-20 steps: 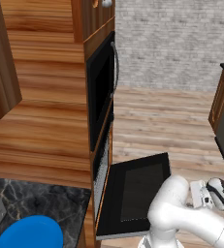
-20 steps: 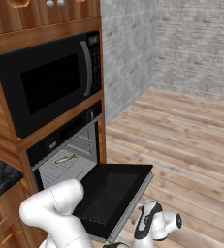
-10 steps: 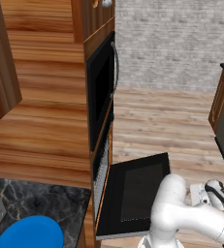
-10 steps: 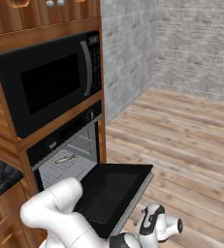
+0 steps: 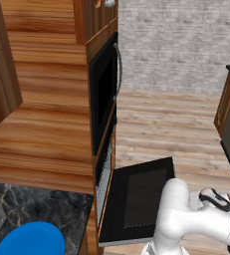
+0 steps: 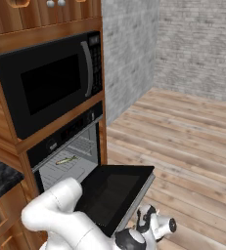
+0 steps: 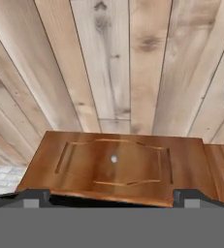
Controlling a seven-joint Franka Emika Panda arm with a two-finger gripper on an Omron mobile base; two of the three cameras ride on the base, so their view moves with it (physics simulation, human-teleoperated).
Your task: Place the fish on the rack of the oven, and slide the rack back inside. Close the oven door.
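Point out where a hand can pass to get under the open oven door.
Free: the plank floor to the right of the oven door, out to the brick wall. Crowded: the door's near corner, where the gripper sits low, and the left side against the cabinetry.

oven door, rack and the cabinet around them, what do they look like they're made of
The black drop-down oven door looks like glossy dark glass in a black frame, going by its slightly lighter window panel. The thin-wire grey rack reads as bare metal. The brown cabinetry shows streaked grain, so varnished wood or a wood veneer.
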